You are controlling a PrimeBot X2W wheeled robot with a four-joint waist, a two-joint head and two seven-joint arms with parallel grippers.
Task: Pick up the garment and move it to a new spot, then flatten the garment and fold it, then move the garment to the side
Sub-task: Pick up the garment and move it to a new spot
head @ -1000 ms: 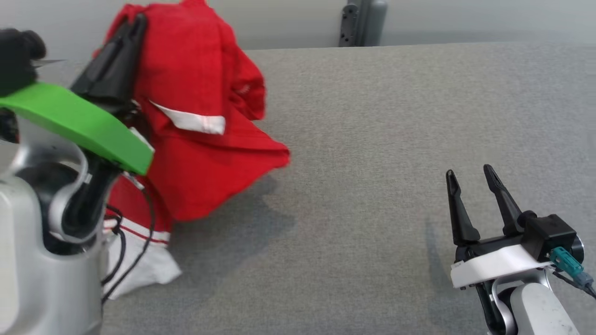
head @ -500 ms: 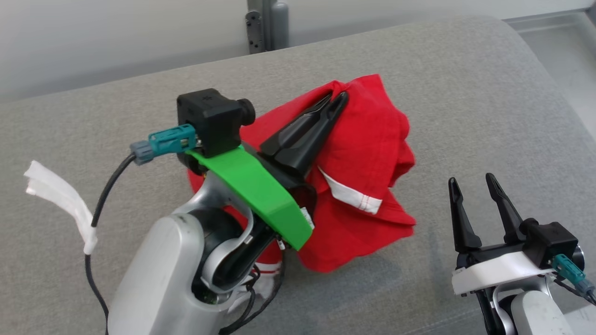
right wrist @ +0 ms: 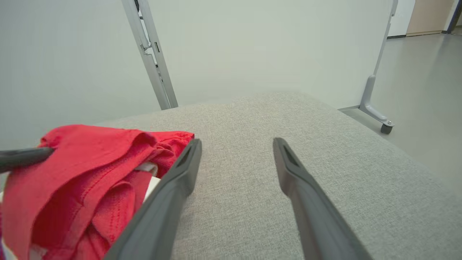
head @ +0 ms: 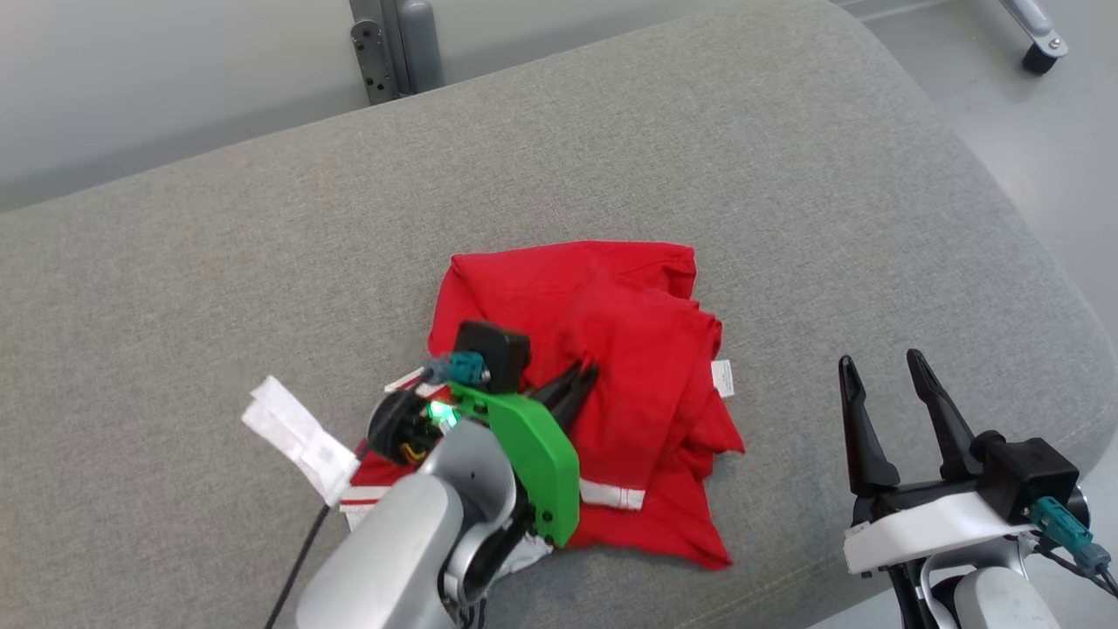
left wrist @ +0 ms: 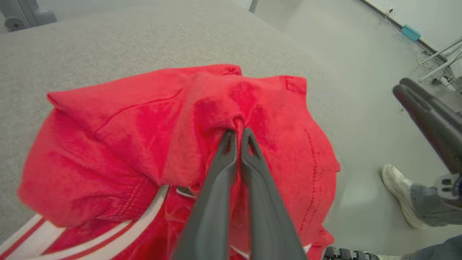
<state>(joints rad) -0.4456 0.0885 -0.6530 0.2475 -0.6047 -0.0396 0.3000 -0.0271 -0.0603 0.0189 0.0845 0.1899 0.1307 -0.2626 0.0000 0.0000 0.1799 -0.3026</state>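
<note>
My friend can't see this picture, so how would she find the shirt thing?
Find the big grey cushion. Near its front middle lies the red garment, crumpled, with the left gripper pinching a fold of it. It is the one bright red thing there, with white stripes along its edge.

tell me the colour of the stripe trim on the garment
White, on the red garment; clearest in the left wrist view.

Left arm's fingers (left wrist: 213, 187) pinched shut, right arm's fingers (head: 860, 419) spread wide apart
</note>
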